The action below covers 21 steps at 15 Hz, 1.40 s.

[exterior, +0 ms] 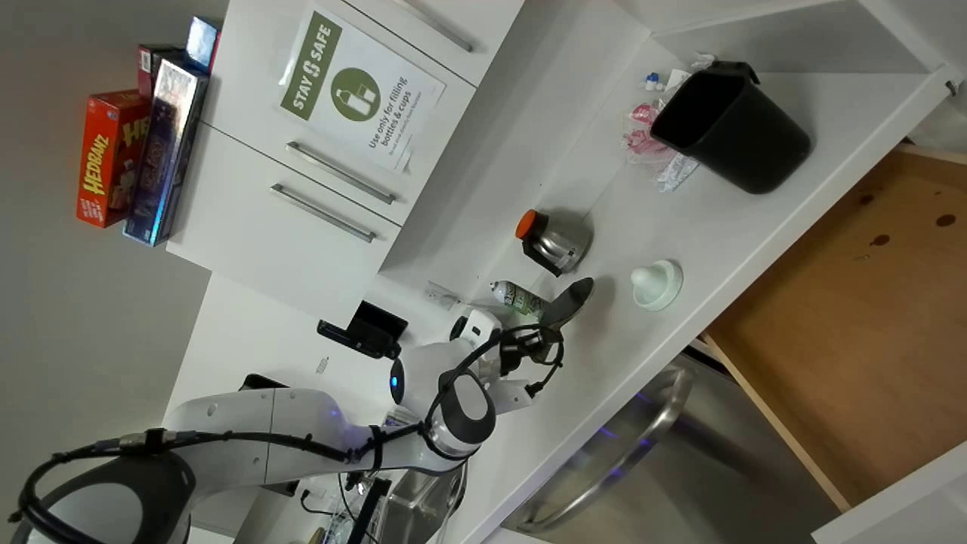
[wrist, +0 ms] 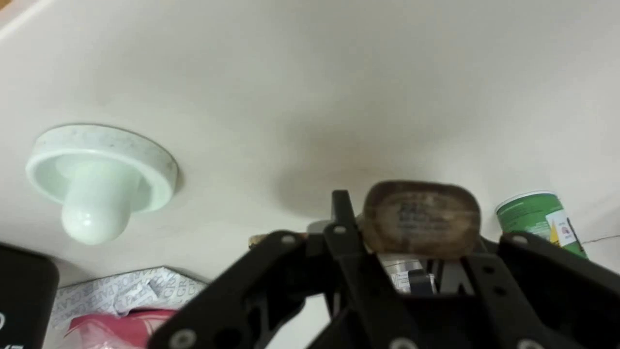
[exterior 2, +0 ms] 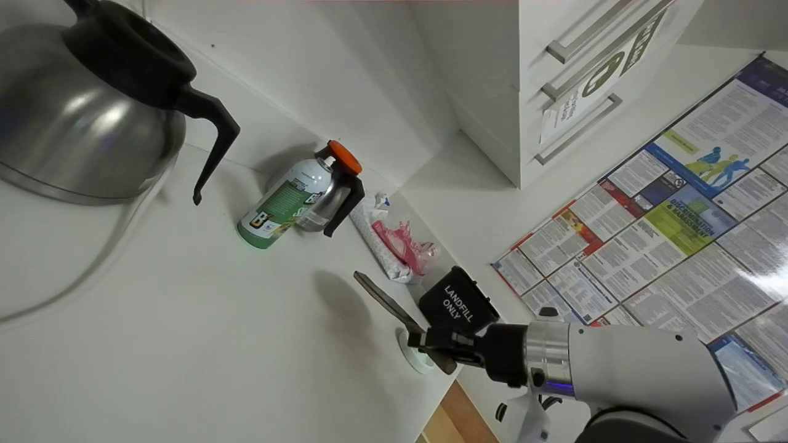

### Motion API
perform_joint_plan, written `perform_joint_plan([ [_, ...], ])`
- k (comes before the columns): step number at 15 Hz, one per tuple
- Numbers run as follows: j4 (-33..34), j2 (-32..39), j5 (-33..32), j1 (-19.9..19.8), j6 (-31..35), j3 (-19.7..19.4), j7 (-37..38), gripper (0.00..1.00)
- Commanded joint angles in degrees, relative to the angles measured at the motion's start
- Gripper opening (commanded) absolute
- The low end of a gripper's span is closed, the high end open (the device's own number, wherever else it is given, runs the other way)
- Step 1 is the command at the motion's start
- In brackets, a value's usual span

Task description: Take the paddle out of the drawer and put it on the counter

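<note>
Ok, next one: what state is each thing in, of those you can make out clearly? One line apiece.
Paddle: gripped, held above the counter.
End effector: shut on the paddle.
Drawer: pulled open.
Cabinet doors: shut.
Spray can: upright.
Orange-lidded carafe: upright, lid on.
Black-topped carafe: upright.
Bin: upright, mouth open.
Knobbed dish: base down, knob up.
Pink bag: crumpled.
</note>
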Motion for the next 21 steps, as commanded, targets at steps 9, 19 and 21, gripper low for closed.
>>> perform_joint_plan([
  [9, -1.6, -4.1, 1.6, -21.3, -4.4, 22.7, -2.5, 0.96],
  [19, -0.9, -2.6, 11.1, -64.5, -10.6, 67.6, -5.7, 1.0],
  [21, -0.8, -2.6, 11.2, -67.6, -11.2, 70.6, -5.7, 1.0],
])
